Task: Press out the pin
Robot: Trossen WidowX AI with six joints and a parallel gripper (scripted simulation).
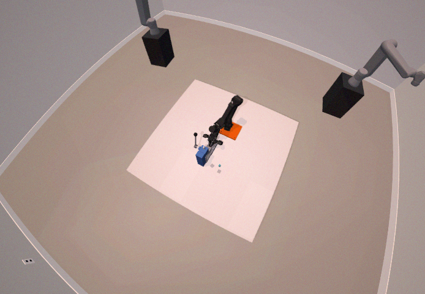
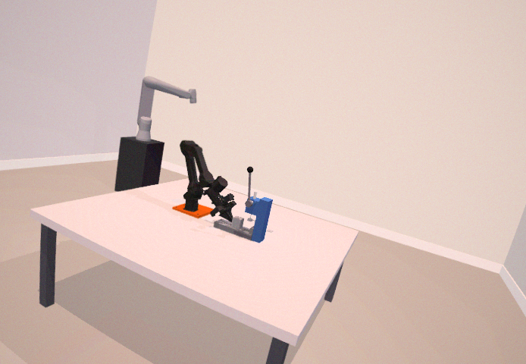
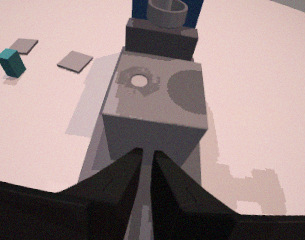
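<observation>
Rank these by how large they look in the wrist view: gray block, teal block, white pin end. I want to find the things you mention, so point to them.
1. Gray block (image 1: 209, 147) (image 2: 238, 222) (image 3: 154, 95)
2. Teal block (image 1: 219, 165) (image 3: 12, 63)
3. White pin end (image 3: 139, 80)

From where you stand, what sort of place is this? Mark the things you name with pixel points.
Probably a robot workshop or lab: a black robot arm (image 1: 229, 112) (image 2: 197, 161) is bolted to a pale table (image 1: 171, 152) (image 2: 143, 240), facing a small blue lever press (image 1: 202, 156) (image 2: 263, 219), and a grey arm (image 1: 389, 51) (image 2: 144, 101) stands on a dark pedestal (image 1: 338, 100) (image 2: 137, 164) behind.
</observation>
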